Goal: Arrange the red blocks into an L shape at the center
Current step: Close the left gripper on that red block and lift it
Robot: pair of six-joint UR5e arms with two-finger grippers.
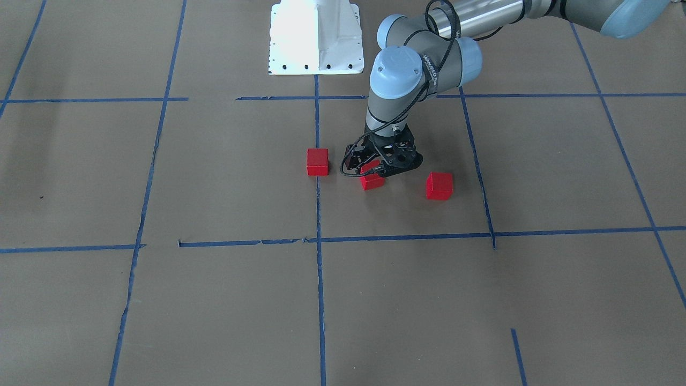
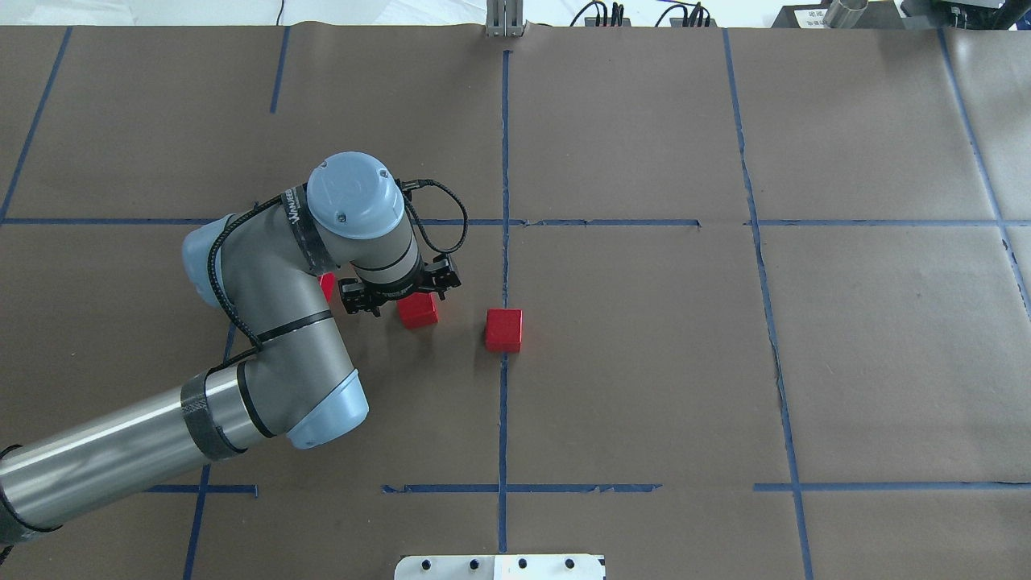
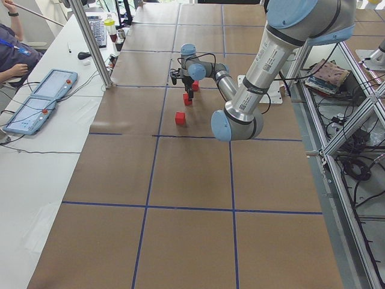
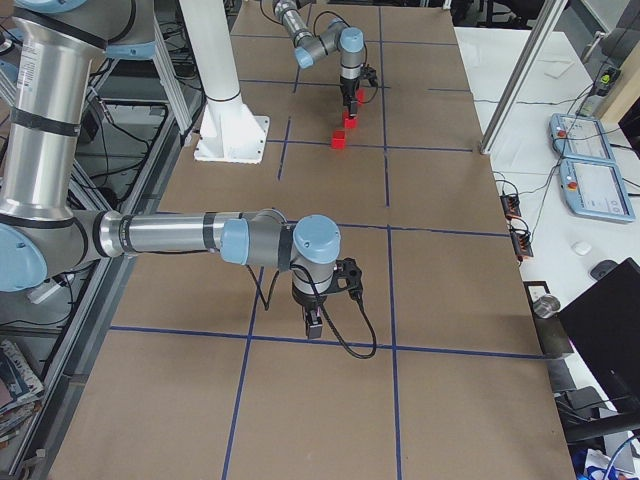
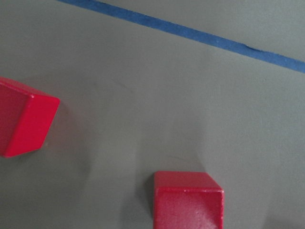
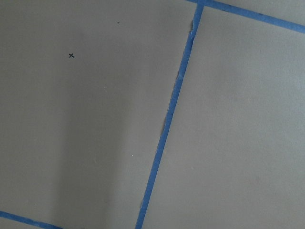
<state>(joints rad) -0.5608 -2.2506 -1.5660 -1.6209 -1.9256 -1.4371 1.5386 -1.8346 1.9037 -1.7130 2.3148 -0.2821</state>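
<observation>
Three red blocks lie on the brown paper near the centre line. One [image 1: 317,162] [image 2: 504,329] sits on the blue centre tape. The middle one [image 1: 372,180] [image 2: 419,310] lies right under my left gripper [image 1: 381,163] [image 2: 401,292]. The third [image 1: 439,185] is mostly hidden by my left arm in the overhead view [image 2: 326,285]. The left gripper hangs low over the middle block with its jaws spread, and looks open. The left wrist view shows that block [image 5: 188,200] and another [image 5: 24,124], with no fingers in frame. My right gripper [image 4: 313,325] hovers far off; I cannot tell its state.
Blue tape lines [image 2: 504,161] split the paper into large squares. The white robot base plate [image 1: 316,37] stands behind the blocks. Operators' tablets [image 3: 36,108] lie on the side bench. The right wrist view shows only paper and tape [image 6: 167,124].
</observation>
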